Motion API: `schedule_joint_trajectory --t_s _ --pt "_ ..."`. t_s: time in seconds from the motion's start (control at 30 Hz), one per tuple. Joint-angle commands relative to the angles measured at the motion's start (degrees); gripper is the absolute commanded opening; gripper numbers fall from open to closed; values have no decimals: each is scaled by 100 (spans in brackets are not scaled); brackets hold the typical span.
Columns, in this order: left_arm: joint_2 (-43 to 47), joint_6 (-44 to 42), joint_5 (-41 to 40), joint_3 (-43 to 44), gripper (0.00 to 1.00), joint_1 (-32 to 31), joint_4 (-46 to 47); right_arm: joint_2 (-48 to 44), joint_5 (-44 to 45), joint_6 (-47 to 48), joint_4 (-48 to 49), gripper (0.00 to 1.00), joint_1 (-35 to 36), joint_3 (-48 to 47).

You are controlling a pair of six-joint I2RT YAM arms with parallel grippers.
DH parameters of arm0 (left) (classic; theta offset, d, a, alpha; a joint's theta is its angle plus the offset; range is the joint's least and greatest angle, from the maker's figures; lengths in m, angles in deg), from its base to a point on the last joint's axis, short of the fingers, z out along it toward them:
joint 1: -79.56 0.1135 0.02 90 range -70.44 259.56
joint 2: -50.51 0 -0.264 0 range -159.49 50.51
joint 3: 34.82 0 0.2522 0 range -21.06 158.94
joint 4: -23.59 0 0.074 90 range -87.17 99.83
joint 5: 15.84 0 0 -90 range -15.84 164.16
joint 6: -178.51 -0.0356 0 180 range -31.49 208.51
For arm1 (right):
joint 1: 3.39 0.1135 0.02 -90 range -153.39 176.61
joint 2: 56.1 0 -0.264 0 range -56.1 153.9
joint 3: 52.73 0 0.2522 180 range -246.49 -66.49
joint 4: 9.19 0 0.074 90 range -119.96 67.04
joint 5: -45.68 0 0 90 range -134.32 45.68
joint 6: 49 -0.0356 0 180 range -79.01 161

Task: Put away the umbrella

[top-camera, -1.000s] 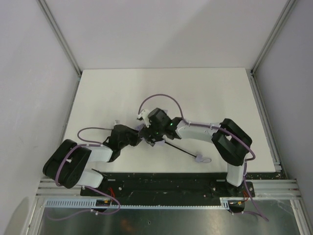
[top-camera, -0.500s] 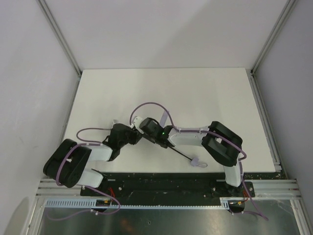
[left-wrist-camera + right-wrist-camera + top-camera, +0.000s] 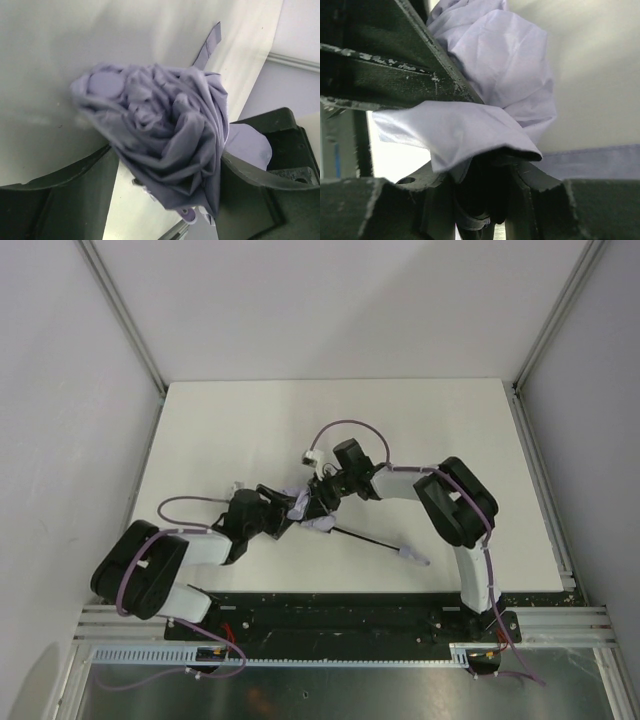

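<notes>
Long axis of umbrella (image 3: 298,504) runs canopy (image 3: 160,135) left, handle (image 3: 412,557) near-right; right gripper (image 3: 485,195) pinches canopy fabric, left gripper (image 3: 165,170) spread, jaws loosely flanking the bunch.

The canopy of the pale lavender-grey compact umbrella (image 3: 165,140) is thin cloth, heavily creased, with a faint sheen on the folds. Its thin black shaft (image 3: 365,540) looks smooth.

The flat white counter (image 3: 420,430) is smooth and matt.

Right gripper (image 3: 318,500), black plastic fingers (image 3: 380,55): matt and scuffed, with pale scratches along the edges.

Left gripper (image 3: 165,192), black plastic fingers (image 3: 55,200): matt and scuffed.

The silver frame rails (image 3: 120,310) are bare metal.
</notes>
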Motion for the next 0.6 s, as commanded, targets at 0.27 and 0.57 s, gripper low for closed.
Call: schedule_joint_trajectory --t_s 0.27,0.57 --pt "-1006 -713 -39 62 31 -109 -910 685 -2429 -173 -128 0 -108 305" --pt "-595 -637 -121 -176 0 -118 -726 -163 163 -705 -812 62 51 414"
